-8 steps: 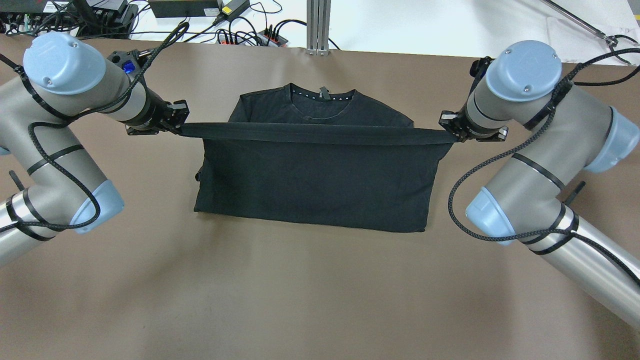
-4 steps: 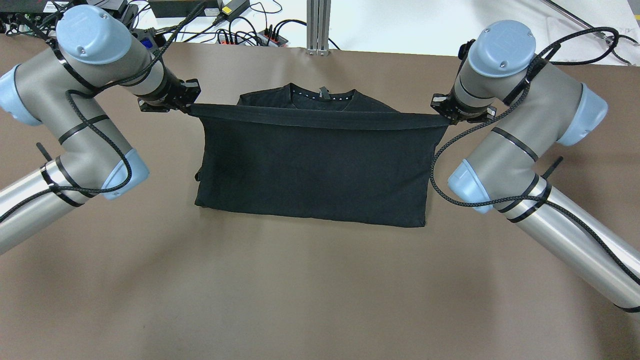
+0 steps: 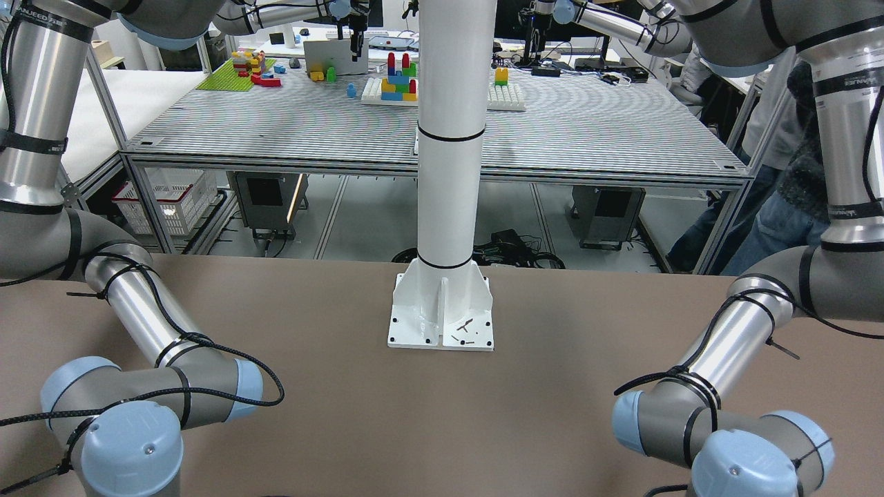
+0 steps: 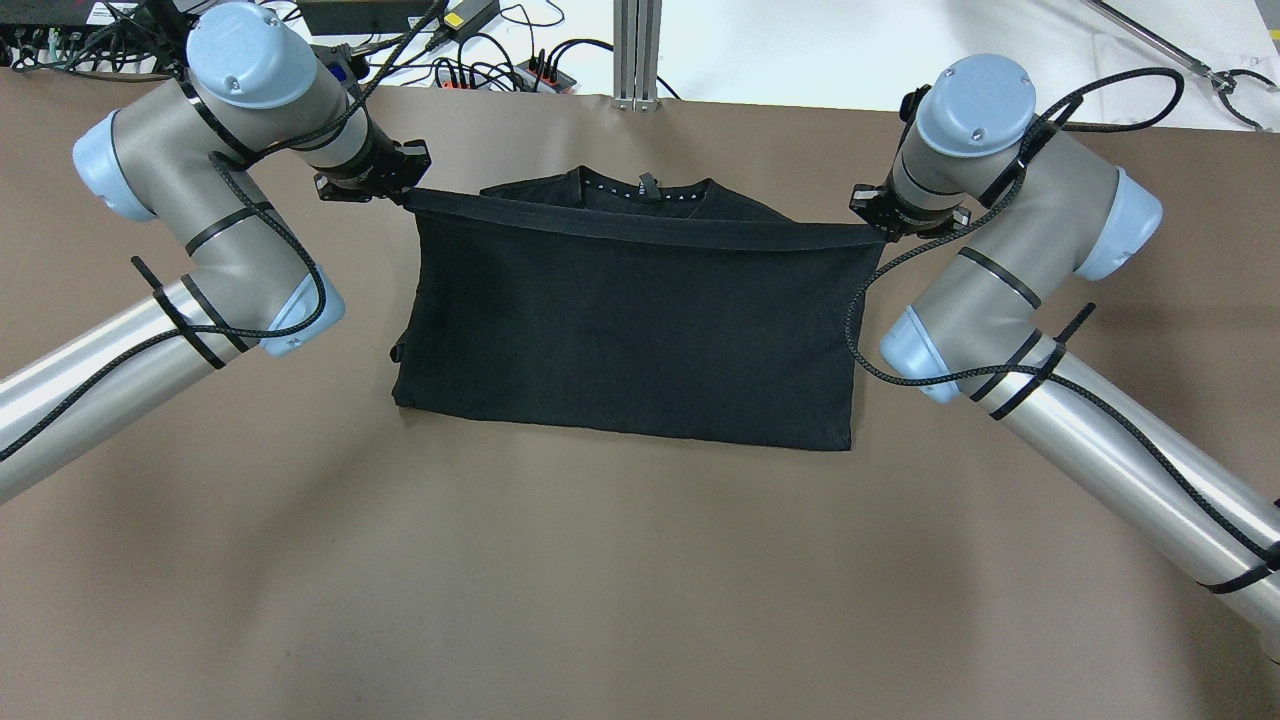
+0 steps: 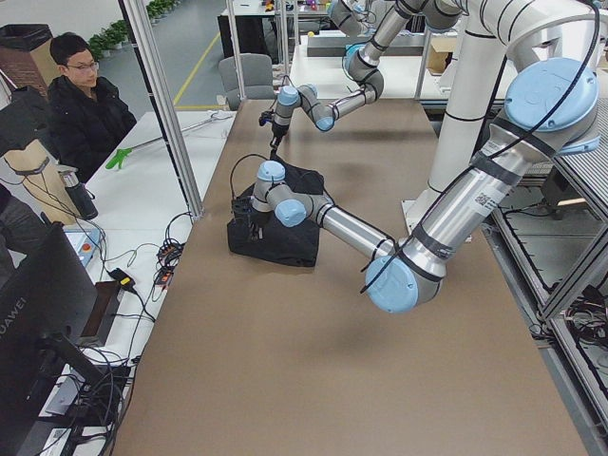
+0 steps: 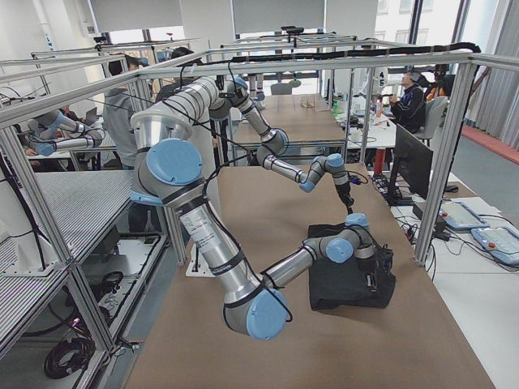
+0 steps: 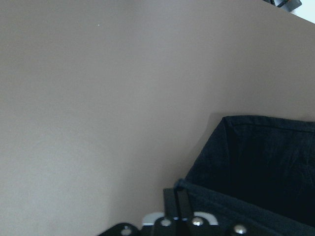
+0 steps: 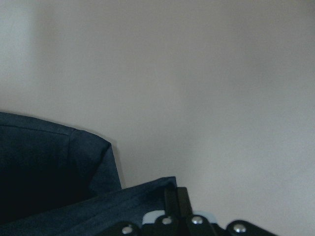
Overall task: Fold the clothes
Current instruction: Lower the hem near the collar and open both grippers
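Observation:
The clothes [image 4: 630, 320] are one black shirt lying in the middle of the brown table [image 4: 620, 560]. Its near half is folded up over the far half, with the collar [image 4: 645, 190] still showing behind the lifted hem. My left gripper [image 4: 405, 192] is shut on the hem's left corner, and my right gripper [image 4: 872, 226] is shut on the right corner. The hem is stretched taut between them. In the left wrist view the fingers [image 7: 176, 202] pinch the fabric's corner [image 7: 236, 196]. The right wrist view shows the same at its fingers [image 8: 178, 201].
Power strips and cables [image 4: 500, 70] and an aluminium post [image 4: 637, 50] line the table's far edge. The white pillar [image 3: 449, 138] stands at the robot's side of the table. A person [image 5: 81, 104] sits beyond the far edge, beside a monitor [image 5: 38, 313].
Both grippers have carried the hem away from the robot toward the collar. The folded layer now covers nearly all of the shirt's far half.

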Robot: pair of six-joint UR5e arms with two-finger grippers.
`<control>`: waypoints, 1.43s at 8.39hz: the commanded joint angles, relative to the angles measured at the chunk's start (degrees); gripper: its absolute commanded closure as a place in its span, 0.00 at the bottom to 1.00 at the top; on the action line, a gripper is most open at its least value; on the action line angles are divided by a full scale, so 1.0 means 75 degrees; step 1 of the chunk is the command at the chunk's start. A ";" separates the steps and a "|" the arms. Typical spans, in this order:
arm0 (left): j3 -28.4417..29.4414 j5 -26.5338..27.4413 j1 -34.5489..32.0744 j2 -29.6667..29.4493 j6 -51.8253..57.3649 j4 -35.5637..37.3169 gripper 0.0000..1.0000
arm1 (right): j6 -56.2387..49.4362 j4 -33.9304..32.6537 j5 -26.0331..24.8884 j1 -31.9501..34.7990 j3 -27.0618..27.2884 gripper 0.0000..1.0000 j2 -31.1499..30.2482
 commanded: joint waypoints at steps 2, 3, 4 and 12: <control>0.0971 0.0059 -0.0006 -0.0412 0.0032 -0.0673 0.97 | 0.0041 0.0390 -0.0012 -0.0053 -0.0564 0.92 0.0187; 0.1298 0.0059 -0.0006 -0.0424 0.0032 -0.1093 0.95 | 0.0064 0.0390 -0.0012 -0.0053 -0.0564 0.88 0.0211; 0.1568 0.0071 -0.0006 -0.0425 0.0044 -0.1480 0.94 | 0.0088 0.0390 -0.0035 -0.0065 -0.0575 0.88 0.0281; 0.2119 0.0094 -0.0064 -0.0704 0.0313 -0.1681 0.35 | 0.0414 0.1081 -0.0070 -0.0065 -0.1572 0.58 0.0656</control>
